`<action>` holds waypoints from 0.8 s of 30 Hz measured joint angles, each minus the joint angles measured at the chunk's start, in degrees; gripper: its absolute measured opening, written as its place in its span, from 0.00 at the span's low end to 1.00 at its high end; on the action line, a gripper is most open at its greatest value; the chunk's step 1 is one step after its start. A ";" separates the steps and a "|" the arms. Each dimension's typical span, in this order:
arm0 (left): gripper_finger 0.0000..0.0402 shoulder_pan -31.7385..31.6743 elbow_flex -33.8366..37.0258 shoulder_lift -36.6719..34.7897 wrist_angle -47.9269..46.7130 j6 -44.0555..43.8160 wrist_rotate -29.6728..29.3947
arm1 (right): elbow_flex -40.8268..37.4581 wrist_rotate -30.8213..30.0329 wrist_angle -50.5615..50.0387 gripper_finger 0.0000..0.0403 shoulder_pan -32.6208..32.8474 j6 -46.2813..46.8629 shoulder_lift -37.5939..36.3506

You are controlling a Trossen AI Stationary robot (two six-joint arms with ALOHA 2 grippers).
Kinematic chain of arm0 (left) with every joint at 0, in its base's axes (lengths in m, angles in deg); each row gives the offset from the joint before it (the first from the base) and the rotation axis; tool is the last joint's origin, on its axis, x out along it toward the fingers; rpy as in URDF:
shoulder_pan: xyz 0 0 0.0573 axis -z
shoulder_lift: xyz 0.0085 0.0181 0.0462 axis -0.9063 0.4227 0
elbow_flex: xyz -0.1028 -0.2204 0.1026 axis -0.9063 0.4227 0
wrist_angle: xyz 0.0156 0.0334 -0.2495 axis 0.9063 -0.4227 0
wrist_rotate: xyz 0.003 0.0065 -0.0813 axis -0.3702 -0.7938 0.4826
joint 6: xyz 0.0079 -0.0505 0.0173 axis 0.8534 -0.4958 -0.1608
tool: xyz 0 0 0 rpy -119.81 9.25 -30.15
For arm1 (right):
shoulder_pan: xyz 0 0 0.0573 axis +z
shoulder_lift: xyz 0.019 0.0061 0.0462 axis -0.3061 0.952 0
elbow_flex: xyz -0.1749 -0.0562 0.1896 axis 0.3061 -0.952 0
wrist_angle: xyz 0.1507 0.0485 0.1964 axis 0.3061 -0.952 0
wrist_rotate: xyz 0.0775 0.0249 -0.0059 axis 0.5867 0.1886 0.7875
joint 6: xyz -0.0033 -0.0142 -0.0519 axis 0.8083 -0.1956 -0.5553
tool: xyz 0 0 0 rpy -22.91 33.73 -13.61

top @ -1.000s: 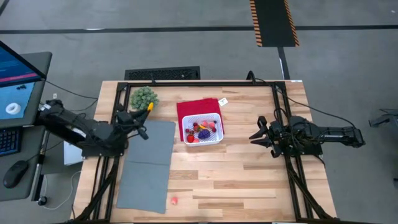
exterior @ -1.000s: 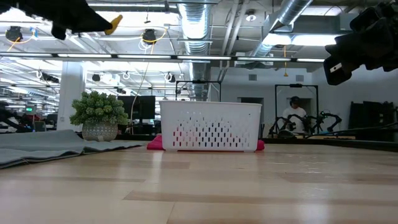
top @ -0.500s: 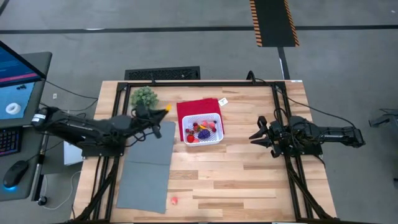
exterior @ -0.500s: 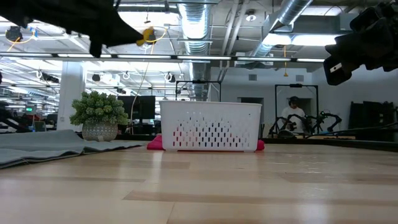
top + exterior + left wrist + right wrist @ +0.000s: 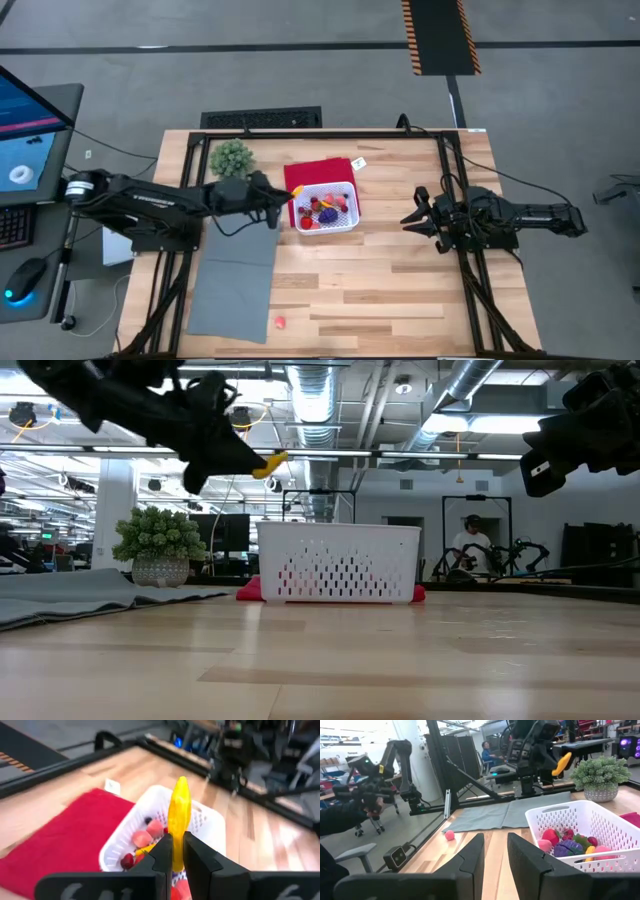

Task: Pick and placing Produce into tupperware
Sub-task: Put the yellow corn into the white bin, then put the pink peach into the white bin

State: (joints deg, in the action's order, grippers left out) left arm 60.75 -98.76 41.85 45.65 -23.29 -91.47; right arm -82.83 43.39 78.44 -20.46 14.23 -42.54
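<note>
The left tool (image 5: 173,851) pinches a yellow banana (image 5: 179,815) above the white basket's (image 5: 346,222) edge, while the right tool (image 5: 411,219), fingers apart and empty, waits

place: we see a robotics lab | signs: exposed ceiling ducts (image 5: 318,400), other robot arms (image 5: 380,767) on stands, a seated person (image 5: 468,545), a desktop monitor beside the table

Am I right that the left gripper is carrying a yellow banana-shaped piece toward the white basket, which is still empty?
Not quite: the white basket already holds several red, pink and purple pieces, as the high view shows. The rest stands: the left gripper is shut on the yellow piece, above the basket's near edge.
</note>
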 joint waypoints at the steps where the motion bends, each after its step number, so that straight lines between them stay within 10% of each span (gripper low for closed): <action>1: 0.06 0.00 -1.32 1.45 -1.10 0.73 0.59 | 0.00 0.00 0.00 0.27 0.00 -0.01 0.00; 11: 0.08 0.00 -13.55 11.36 -19.46 2.95 2.36 | 0.00 0.00 -0.02 0.27 0.00 0.00 0.00; 24: 0.27 0.00 -16.98 17.67 -21.17 1.96 6.04 | 0.00 0.00 -0.02 0.27 0.00 0.02 0.05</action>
State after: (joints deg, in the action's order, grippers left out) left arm 60.74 -115.75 59.51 24.48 -21.33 -85.43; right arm -82.83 43.39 78.41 -20.46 14.25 -42.50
